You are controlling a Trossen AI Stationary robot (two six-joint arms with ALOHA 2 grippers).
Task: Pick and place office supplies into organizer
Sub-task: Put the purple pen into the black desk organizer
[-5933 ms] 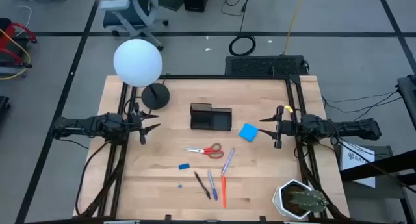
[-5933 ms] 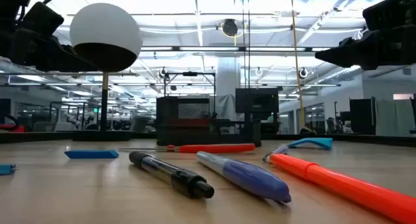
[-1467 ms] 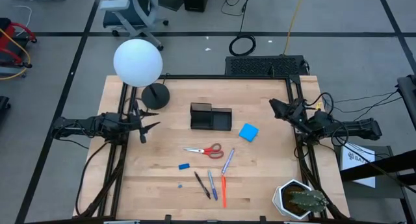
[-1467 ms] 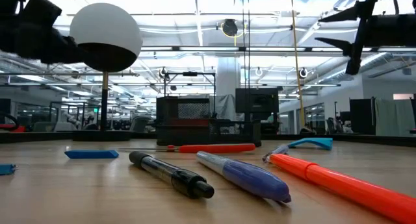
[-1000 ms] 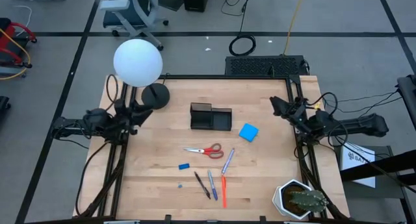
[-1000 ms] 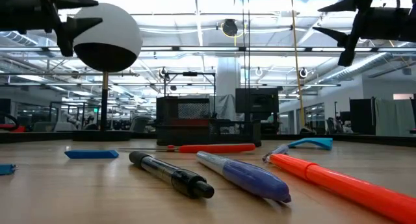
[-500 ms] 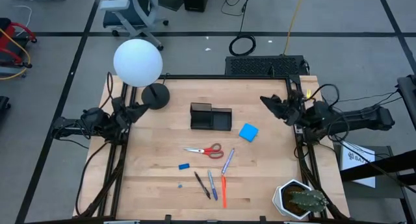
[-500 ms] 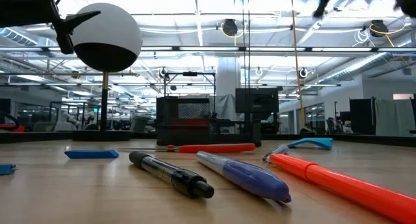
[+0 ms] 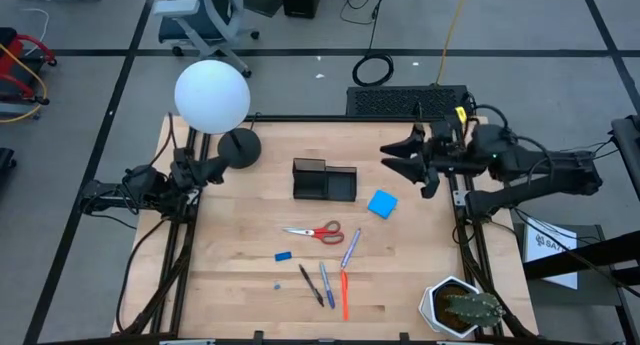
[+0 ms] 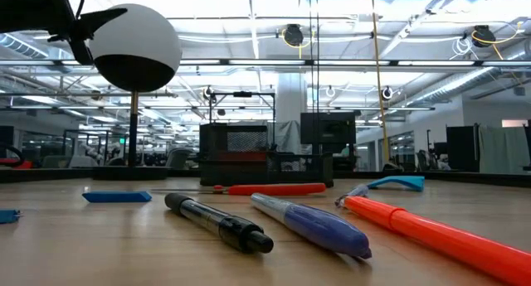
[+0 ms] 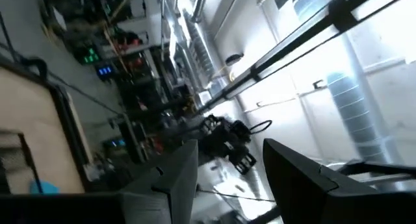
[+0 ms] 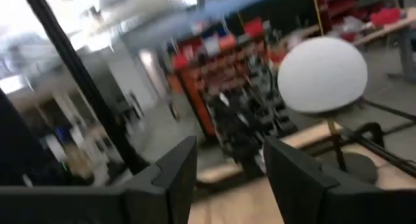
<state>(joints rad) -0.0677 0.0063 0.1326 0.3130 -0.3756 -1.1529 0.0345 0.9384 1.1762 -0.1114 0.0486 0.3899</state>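
The black organizer [image 9: 324, 180] stands mid-table. The bright blue pad [image 9: 381, 204] lies flat to its right. The red-handled scissors [image 9: 315, 232], a small blue eraser [image 9: 283, 255] and several pens [image 9: 330, 280] lie nearer; in the low view the black pen [image 10: 220, 224], blue pen [image 10: 311, 224] and orange pen [image 10: 431, 236] lie in front. My right gripper [image 9: 388, 157] is open and empty, high above the table, just far of the blue pad. My left gripper [image 9: 203, 171] is open and empty, raised near the lamp base [image 9: 239, 147]; it also shows in the low view [image 10: 87, 29].
A white globe lamp [image 9: 212, 95] stands at the far left corner, close to my left gripper. A potted cactus [image 9: 462, 307] stands at the near right corner. Bare wood lies around the organizer and along the left side.
My right gripper has gone up and toward the table's left, from over the table just right of the blue pad to just far of it, rising out of the low view's top. It stays open. The supplies have not moved.
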